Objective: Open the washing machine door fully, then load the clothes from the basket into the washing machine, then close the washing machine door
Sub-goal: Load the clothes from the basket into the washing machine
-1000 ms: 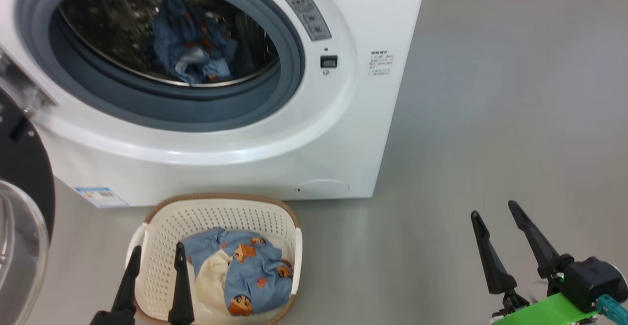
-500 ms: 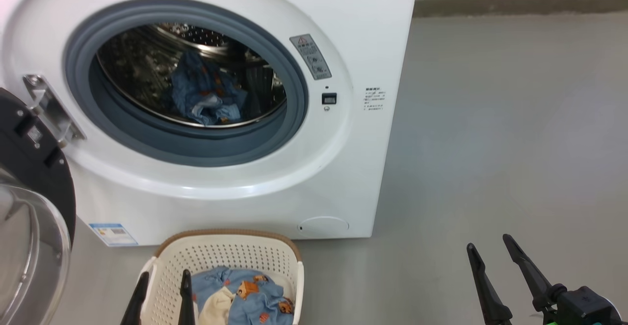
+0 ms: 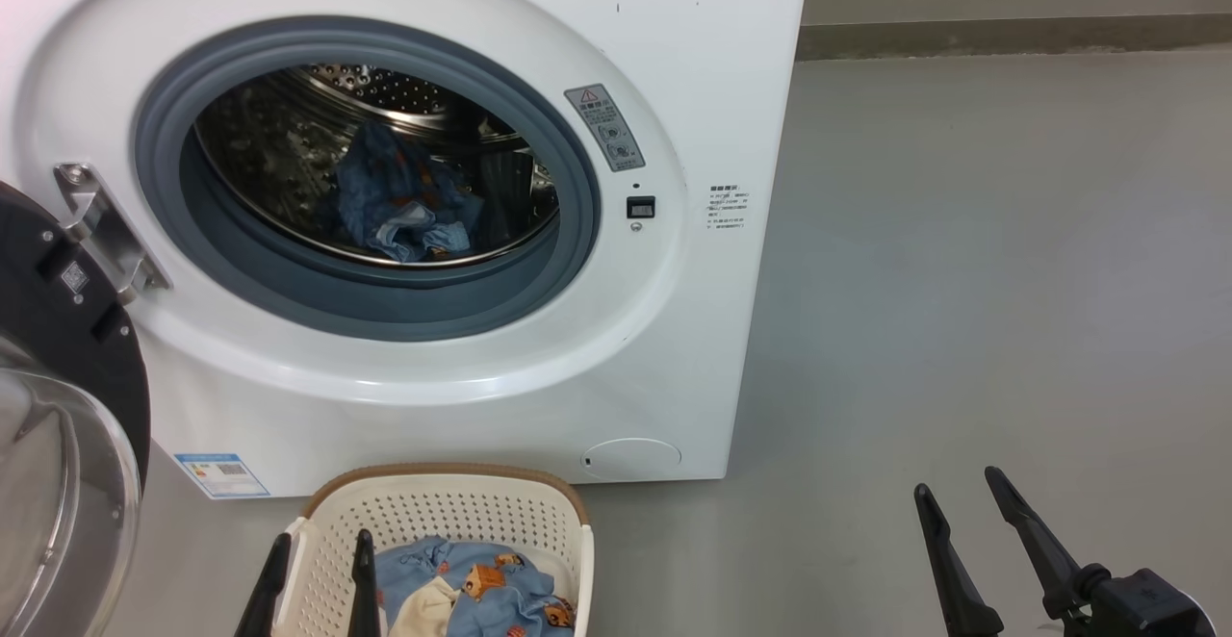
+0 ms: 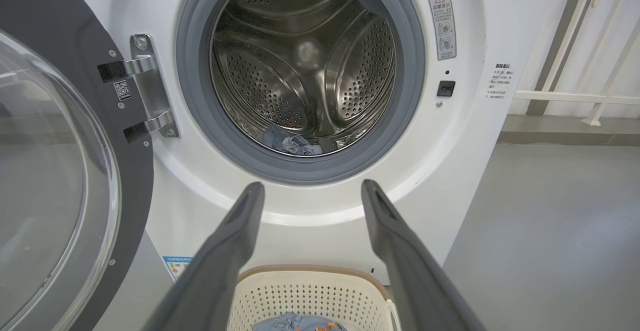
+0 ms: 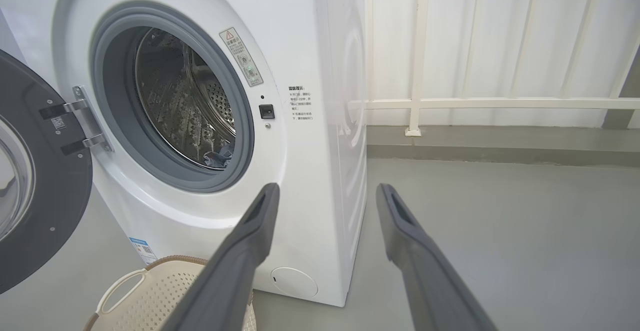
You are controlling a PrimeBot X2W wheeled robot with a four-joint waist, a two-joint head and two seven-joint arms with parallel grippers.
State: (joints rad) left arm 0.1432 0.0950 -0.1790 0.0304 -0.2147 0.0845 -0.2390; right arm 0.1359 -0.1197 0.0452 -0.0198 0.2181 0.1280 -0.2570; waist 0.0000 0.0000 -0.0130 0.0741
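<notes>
Left gripper [image 3: 322, 536]: dark fingers spread wide, empty, above the left side of the small cream-white perforated plastic basket [image 3: 433, 473]. Light blue cartoon-printed clothes [image 3: 481, 589] with a cream piece: bundled in that basket, just right of and below those fingers; long axis unclear. Right gripper [image 3: 958, 481]: spread, empty, well apart over grey floor [image 3: 962, 281]. Nearer: left. Round glossy black door [image 3: 58, 329] swung open; blue garment [image 3: 399, 199] inside the white front-loading washing machine [image 3: 693, 60]

Warning sticker [image 4: 442, 23]: red triangle sign above round pictograms, at 2 o'clock on the washing machine [image 3: 712, 89] front; wording too small to read.
Printed notice [image 4: 501, 80]: black Chinese lines at 3 o'clock, illegible.
Energy sticker [image 3: 222, 474]: blue, QR code, at 7 o'clock.
QR tag [image 4: 121, 90]: at 2 o'clock on the washing machine door [image 3: 58, 329].
</notes>
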